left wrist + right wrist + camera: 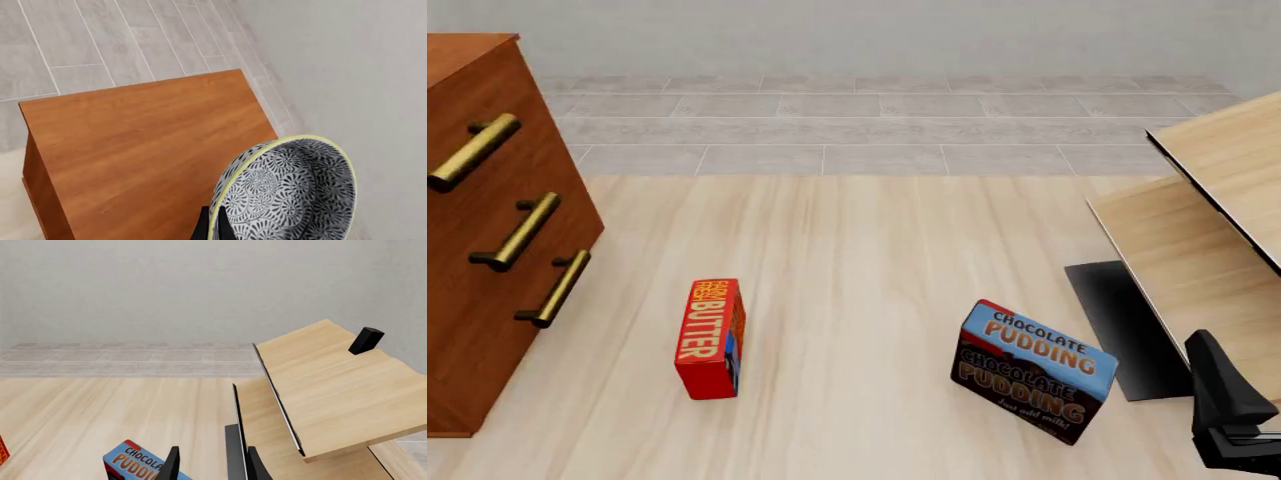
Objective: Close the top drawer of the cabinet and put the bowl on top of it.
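Patterned bowl apparently pinched by left gripper above cabinet.

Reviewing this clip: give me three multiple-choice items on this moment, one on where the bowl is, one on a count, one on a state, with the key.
1. Where is the bowl?
A. On the table beside the butter box
B. Held by the left hand, above the cabinet
C. Inside a drawer

2. How many brass handles show on the cabinet front?
A. Two
B. Three
C. Four

3. How does the top drawer stand?
A. Pulled far out
B. Flush with the other fronts
C. Removed

Answers: 1 B, the left wrist view shows the bowl's rim at the hand with the cabinet top beneath; 2 B, three bars in the front view; 3 B, all three fronts lie in one plane.
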You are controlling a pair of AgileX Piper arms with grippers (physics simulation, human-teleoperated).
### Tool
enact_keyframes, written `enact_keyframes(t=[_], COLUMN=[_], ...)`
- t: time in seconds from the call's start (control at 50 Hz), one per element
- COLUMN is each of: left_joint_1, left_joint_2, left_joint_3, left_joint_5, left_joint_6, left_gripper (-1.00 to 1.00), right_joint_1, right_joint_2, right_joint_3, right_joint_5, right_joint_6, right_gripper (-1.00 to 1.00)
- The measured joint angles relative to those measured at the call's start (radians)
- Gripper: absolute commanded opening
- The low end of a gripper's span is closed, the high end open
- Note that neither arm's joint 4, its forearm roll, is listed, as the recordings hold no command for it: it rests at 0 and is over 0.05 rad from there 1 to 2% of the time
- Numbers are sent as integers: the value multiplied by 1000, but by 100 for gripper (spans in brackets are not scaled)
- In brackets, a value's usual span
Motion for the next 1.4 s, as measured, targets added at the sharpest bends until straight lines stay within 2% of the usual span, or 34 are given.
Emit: enact_keyframes(t=[0.52,0.72,0.74,1.1,1.4], left_joint_1=[2,0,0,-8,-28], left_joint_2=[13,27,27,1,-40], left_joint_3=[40,6,6,-18,-104], left_joint_5=[-27,9,11,16,70], left_joint_6=[49,65,66,40,9], left_gripper=[-100,-100,100,100,100], right_joint_1=[0,0,0,0,0], right_joint_2=[0,0,0,0,0], right_joint_3=[0,0,0,0,0], right_joint_5=[0,0,0,0,0], right_joint_6=[0,0,0,0,0], right_gripper=[100,100,100,100,100])
